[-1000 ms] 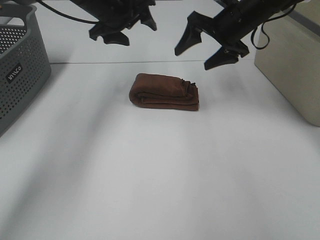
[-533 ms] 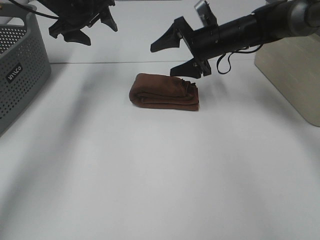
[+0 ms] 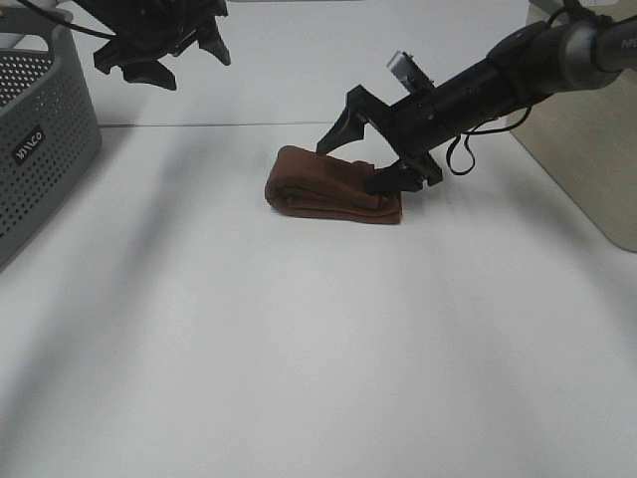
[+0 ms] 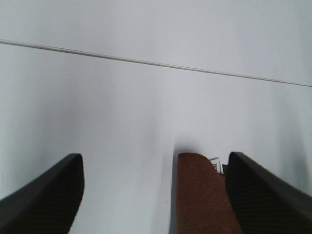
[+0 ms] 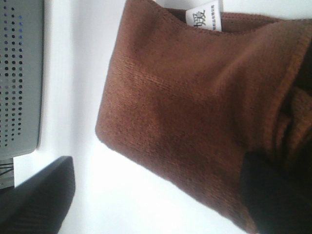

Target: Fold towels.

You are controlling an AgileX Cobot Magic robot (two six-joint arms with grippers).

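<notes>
straddling the folded towel (image 3: 333,186), right claw (image 3: 370,151) gapes, one fingertip hidden; left claw (image 3: 159,55) open.

Two arms, mostly black. Right arm (image 3: 518,70): a round tube, greyer and shinier near the upper joint, with a thin black cable (image 3: 460,151) looping beneath and a small pale grey block (image 3: 402,68) mounted on top near the wrist. Right gripper (image 3: 378,149): two wedge-shaped black fingers tapering to points. Left gripper (image 3: 159,55): a cluster of similar pointed black prongs. Close up, finger pads (image 4: 48,195) matte black with a fine ribbed texture, edges rounded.
</notes>
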